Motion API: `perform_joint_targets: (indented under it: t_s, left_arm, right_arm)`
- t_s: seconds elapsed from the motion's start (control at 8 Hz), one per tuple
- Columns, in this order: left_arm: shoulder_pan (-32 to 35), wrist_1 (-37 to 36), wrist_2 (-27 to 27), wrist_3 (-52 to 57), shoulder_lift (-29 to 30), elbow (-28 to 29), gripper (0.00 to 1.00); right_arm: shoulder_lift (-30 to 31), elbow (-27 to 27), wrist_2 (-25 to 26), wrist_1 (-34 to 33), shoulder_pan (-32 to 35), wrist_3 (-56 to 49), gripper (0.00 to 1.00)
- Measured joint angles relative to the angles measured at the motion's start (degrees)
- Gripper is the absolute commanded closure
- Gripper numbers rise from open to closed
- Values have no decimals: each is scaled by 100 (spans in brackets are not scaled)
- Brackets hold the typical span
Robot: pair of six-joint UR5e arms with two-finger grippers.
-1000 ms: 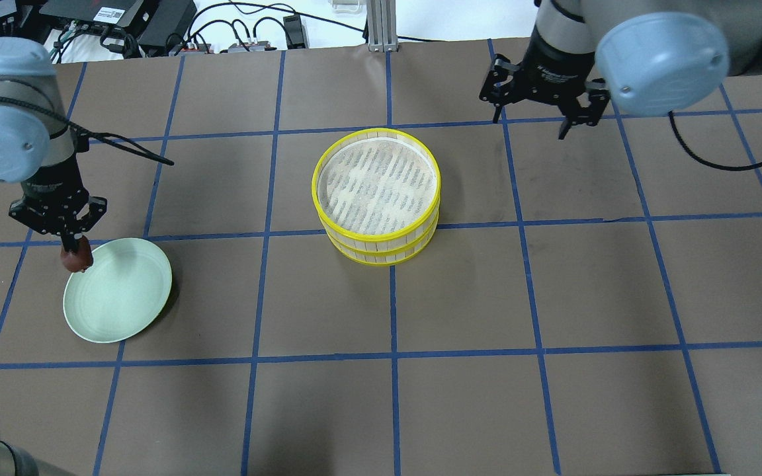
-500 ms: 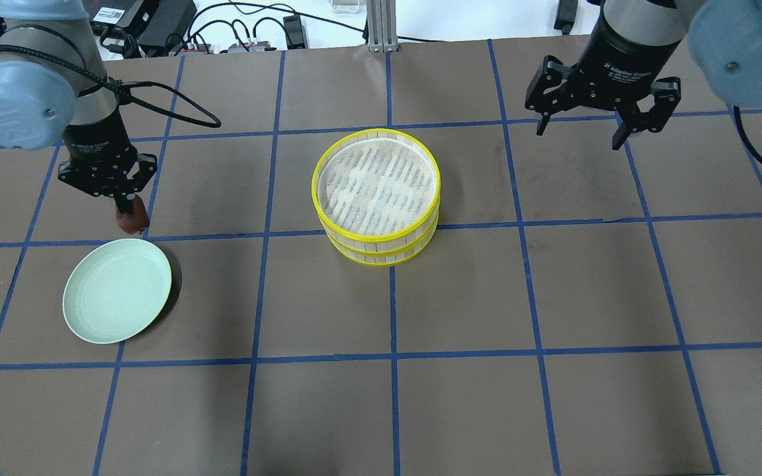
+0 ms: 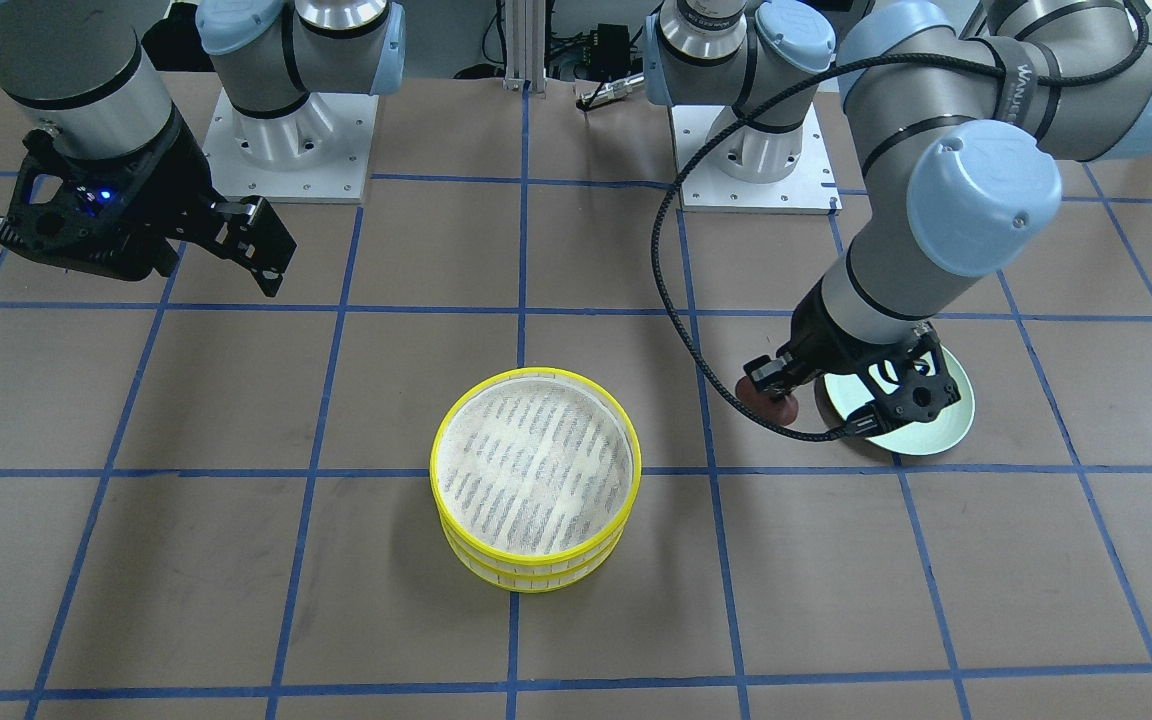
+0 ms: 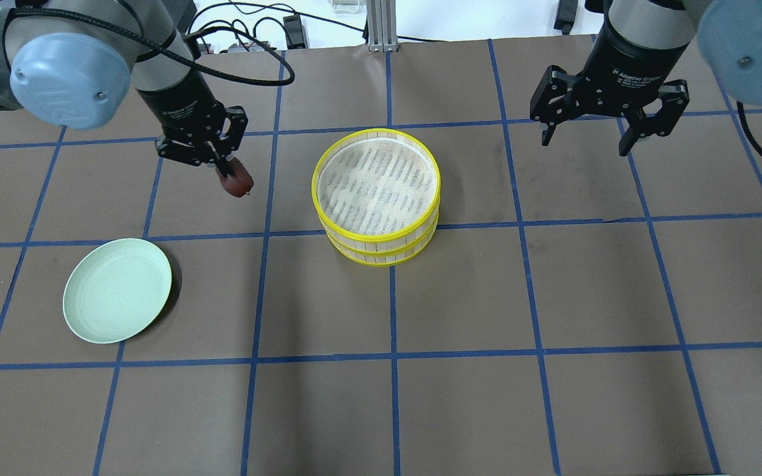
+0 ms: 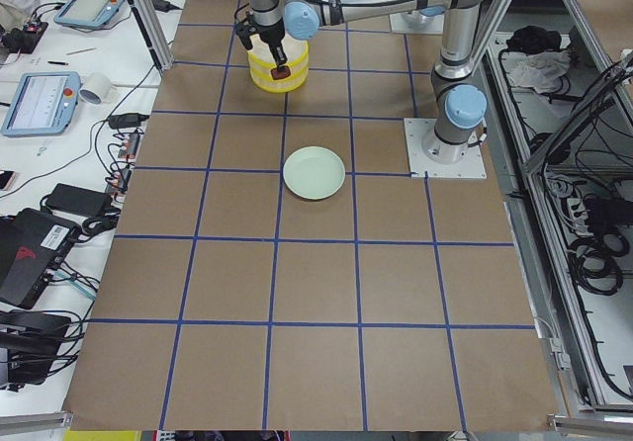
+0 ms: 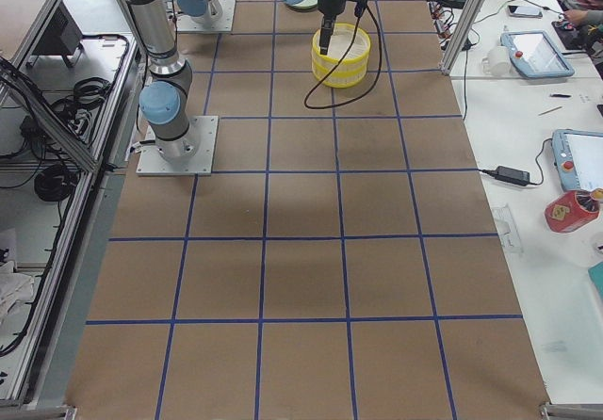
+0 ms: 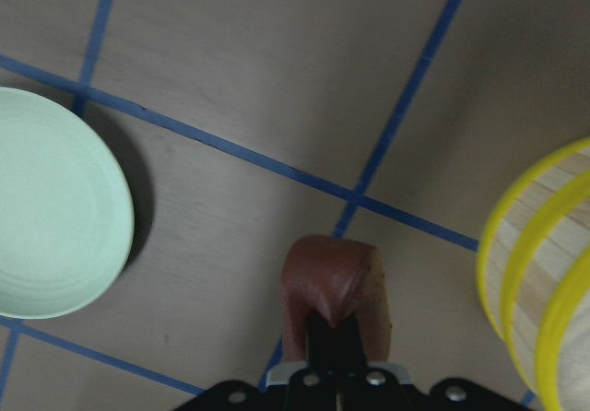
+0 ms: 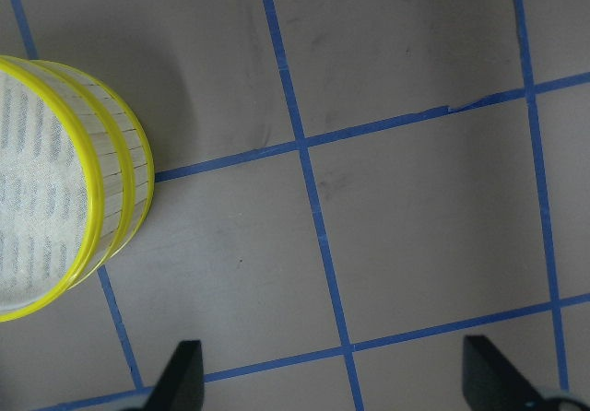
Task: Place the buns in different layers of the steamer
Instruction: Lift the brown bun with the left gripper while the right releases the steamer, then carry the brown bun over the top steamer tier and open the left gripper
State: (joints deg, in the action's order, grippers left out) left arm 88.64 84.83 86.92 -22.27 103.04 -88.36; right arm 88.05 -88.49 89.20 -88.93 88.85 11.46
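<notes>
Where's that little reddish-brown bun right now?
In the overhead view the brown bun hangs in the left claw on the left side, in the air just left of the stacked steamer trays, up and right of the green plate.

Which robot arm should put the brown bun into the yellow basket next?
Left. The left gripper holds the dark reddish-brown oblong bun near the stacked yellow-rimmed steamer trays; the right gripper is open and empty.

Bright even overhead light, soft shadows, sharp focus
</notes>
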Motion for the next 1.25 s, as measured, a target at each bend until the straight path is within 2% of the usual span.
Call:
perform_joint_targets:
  t_s: [0.38, 0.75, 0.88, 1.0, 1.12, 1.25]
  left_arm:
    - [510, -534, -1004, -717, 82, 102, 100]
    - [940, -1730, -1664, -1302, 635, 90, 100]
    - [1046, -2003, -1721, -1406, 812, 83, 73]
    - [1097, -2138, -1745, -1431, 928, 66, 39]
    - [1118, -2192, -1752, -1438, 990, 50, 23]
    - [1124, -2208, -1751, -1437, 1017, 34, 20]
  right_arm:
    - [49, 7, 30, 4, -4, -45, 0]
    - [51, 7, 28, -8, -3, -43, 0]
    - [48, 7, 23, -9, -5, -41, 0]
    - [46, 7, 23, -6, -7, -40, 0]
    - [45, 7, 25, 1, -8, -39, 0]
    - [41, 7, 27, 8, -8, -39, 0]
